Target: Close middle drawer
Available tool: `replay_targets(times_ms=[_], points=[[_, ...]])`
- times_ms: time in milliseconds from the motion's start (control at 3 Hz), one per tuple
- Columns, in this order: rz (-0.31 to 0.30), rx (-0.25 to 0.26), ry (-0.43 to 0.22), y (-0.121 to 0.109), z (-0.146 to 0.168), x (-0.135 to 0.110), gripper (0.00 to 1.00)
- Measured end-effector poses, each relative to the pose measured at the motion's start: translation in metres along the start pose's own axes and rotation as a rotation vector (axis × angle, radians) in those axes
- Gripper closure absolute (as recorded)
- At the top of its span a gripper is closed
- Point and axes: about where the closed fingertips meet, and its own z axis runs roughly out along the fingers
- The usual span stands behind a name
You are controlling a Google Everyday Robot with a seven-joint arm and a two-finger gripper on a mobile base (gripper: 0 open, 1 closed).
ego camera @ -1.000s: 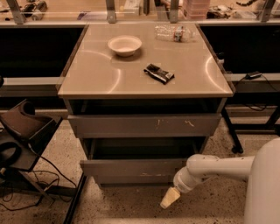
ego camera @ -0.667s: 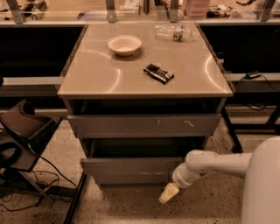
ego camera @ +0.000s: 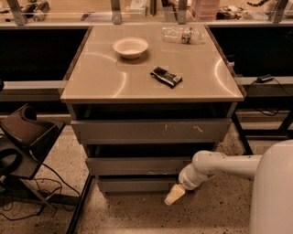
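In the cabinet [ego camera: 201,82] the middle drawer [ego camera: 137,165] stands slightly pulled out, under the scratched drawer front [ego camera: 151,131]. Our tool [ego camera: 174,194] hangs low at the cabinet's front right, just below that drawer. We cannot tell whether it is clenched.

My view: a work room with a speckled floor [ego camera: 137,215] in warm yellow light.
A cabinet [ego camera: 100,77] with a shiny tan top stands in the middle. Behind it I see a long counter [ego camera: 68,7] with metal posts [ego camera: 116,11]. On the left is a black stand [ego camera: 27,155], with black cables [ego camera: 32,194] on the floor under it. The gripper [ego camera: 175,194] hangs low over the floor, in front of the cabinet.
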Motion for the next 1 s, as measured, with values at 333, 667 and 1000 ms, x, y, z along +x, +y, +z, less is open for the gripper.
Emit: replay_targets(times_ms=[333,667,1000], points=[[0.000,0.021,-0.022,-0.012,-0.004,-0.005,0.00],[-0.019,0.071,-0.082,-0.035,-0.031,-0.032,0.00],[-0.019,0.071,-0.082,-0.035,-0.031,-0.032,0.00]])
